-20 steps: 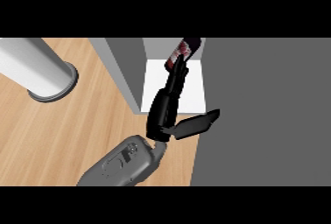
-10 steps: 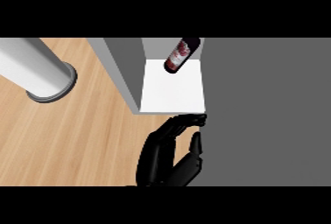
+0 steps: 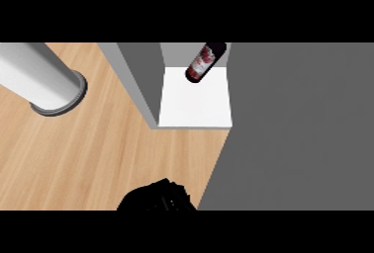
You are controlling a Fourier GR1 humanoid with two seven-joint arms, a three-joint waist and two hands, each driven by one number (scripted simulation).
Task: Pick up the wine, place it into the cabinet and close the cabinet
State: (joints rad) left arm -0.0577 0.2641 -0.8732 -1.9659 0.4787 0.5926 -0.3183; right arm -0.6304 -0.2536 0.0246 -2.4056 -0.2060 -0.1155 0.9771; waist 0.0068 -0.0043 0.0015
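Note:
The wine bottle (image 3: 205,62), dark with a red and white label, stands at the back of the cabinet's white shelf (image 3: 196,106), tilted toward the right, with nothing touching it. The cabinet's grey side wall (image 3: 139,81) rises on the shelf's left. A wide grey panel (image 3: 300,128), seemingly the cabinet's door, fills the right of the view. My left hand (image 3: 157,198) shows only as a black shape at the lower edge, well below the shelf and apart from the bottle. My right hand is out of sight.
A pale grey cylinder (image 3: 40,81) with a ringed end lies across the wooden counter (image 3: 87,158) at the upper left. Bare wood stretches between it and my hand.
My hand let go of the bottle inside the cabinet and drew back down to the lower edge. The bottle stays on the shelf.

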